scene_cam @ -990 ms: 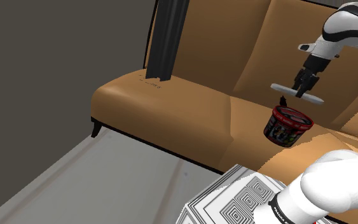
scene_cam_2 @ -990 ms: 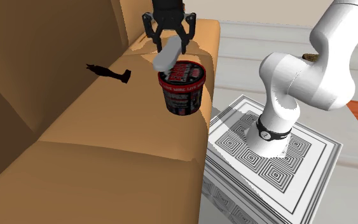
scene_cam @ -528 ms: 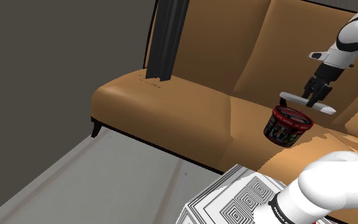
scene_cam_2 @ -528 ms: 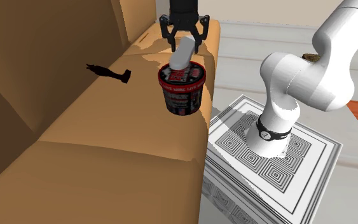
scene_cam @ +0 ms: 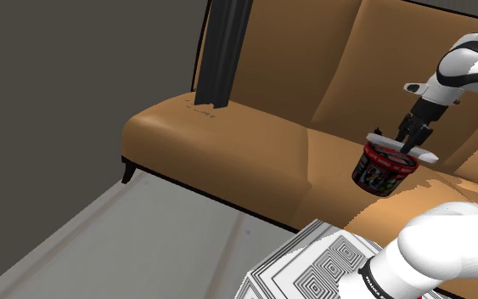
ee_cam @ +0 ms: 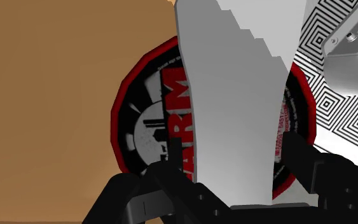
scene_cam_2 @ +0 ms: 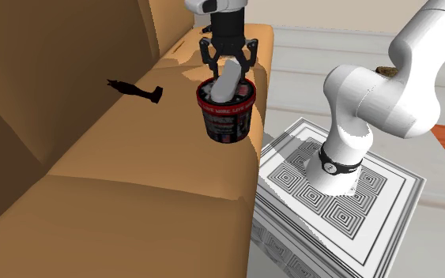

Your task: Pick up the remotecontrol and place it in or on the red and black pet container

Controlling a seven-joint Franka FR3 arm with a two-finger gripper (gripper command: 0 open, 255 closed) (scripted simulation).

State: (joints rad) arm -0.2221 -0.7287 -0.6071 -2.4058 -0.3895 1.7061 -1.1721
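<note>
The far end of the flat, light grey, oblong remote control (ee_cam: pixel 234 95) was cut off in the wrist view. Much of the lettered top of the round red and black pet container (scene_cam_2: pixel 227 118) was hidden behind it. The remote was clasped across its width by the all-black two-finger gripper (scene_cam_2: pixel 228 65), directly above the container. Its long axis was tilted, with the lower end pointed down at the container's top. Whether the two touched could not be made out.

Second exterior view: open sofa seat (scene_cam_2: pixel 126 154) at the pet container's (scene_cam_2: pixel 227 120) eight o'clock; patterned stand (scene_cam_2: pixel 359 215) blocks four o'clock.
</note>
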